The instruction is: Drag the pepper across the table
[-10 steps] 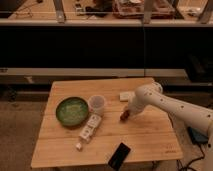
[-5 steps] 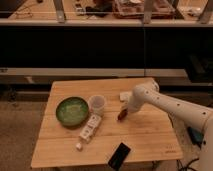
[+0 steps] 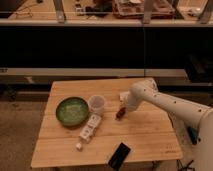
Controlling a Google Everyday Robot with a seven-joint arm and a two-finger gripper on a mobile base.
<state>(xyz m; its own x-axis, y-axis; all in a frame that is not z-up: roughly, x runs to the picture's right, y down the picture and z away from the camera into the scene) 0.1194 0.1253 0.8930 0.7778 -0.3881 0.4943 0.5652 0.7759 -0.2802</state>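
Near the middle of the table (image 3: 145,135), the pepper (image 3: 119,113) is seen held just right of a clear cup (image 3: 96,104). Directly above the pepper, the gripper (image 3: 122,107) is lowered from the white arm (image 3: 165,102), holding it. A green plate (image 3: 72,110) sits at the left.

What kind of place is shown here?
Probably a lab or workshop: a wooden table before dark shelving holding cluttered gear. The robot's claw is at the pepper, mid-table.

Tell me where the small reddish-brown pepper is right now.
The small reddish-brown pepper is held at the middle of the light-wood table, right of the clear plastic cup, in the gripper.
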